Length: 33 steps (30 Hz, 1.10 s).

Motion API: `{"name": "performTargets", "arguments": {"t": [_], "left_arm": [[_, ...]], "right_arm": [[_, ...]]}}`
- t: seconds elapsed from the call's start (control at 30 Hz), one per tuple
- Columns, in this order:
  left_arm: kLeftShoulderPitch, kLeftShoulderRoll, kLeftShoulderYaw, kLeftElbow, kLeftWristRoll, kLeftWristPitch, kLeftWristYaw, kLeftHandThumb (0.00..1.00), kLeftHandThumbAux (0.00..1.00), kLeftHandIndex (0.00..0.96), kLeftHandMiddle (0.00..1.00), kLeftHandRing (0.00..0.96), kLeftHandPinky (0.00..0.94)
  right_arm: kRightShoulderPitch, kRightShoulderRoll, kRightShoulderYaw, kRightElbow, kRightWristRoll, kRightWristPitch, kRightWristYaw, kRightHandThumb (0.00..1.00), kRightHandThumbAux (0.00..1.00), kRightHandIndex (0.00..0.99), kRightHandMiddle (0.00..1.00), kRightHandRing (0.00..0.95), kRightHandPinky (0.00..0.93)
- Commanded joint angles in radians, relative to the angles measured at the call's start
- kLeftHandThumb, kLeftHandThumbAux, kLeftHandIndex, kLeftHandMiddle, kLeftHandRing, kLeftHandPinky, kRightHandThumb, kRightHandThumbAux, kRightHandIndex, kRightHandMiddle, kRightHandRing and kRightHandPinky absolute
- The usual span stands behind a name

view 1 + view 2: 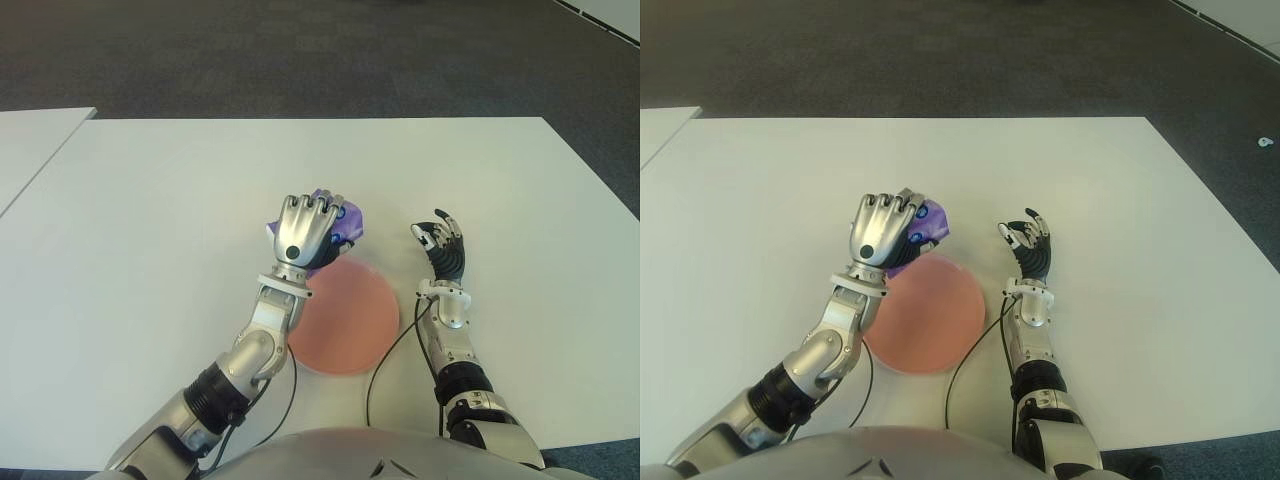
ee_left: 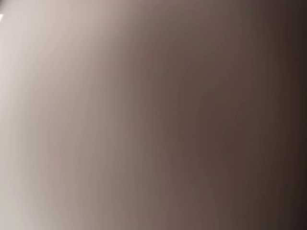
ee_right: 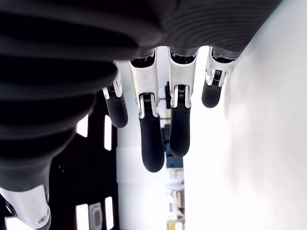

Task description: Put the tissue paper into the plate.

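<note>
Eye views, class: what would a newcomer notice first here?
First, the left hand clenched around a purple tissue packet, just beyond the far rim of the pink plate. The plate lies bare on the white table near the robot. To its right, the right hand is open and holds nothing.

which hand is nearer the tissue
Left. The left hand is shut on the tissue at the plate's far edge; the right hand hangs open to the plate's right.

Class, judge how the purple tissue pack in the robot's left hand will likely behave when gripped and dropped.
The tissue pack bulges between the left hand's curled fingers, so it is probably soft and squashable. It looks small and likely light. Released over the plate, it should land flat rather than roll.
</note>
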Motion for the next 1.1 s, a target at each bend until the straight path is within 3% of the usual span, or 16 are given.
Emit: {"name": "performTargets", "arguments": {"t": [0.03, 0.4, 1.1], "left_arm": [[0.054, -0.02, -0.018, -0.055, 0.025, -0.027, -0.003, 0.857, 0.661, 0.411, 0.549, 0.851, 0.862], [0.147, -0.03, -0.037, -0.11, 0.08, -0.079, 0.031, 0.855, 0.664, 0.405, 0.542, 0.855, 0.851], [0.24, -0.059, -0.039, -0.186, 0.149, -0.113, -0.075, 0.855, 0.664, 0.403, 0.545, 0.84, 0.856]], "right_arm": [[0.061, 0.016, 0.01, 0.035, -0.018, 0.057, -0.021, 0.949, 0.639, 0.191, 0.476, 0.344, 0.117], [0.081, 0.028, 0.021, -0.01, -0.028, 0.093, -0.034, 0.949, 0.636, 0.198, 0.479, 0.353, 0.139], [0.102, 0.046, 0.034, -0.068, -0.044, 0.142, -0.047, 0.948, 0.632, 0.212, 0.482, 0.363, 0.18]]}}
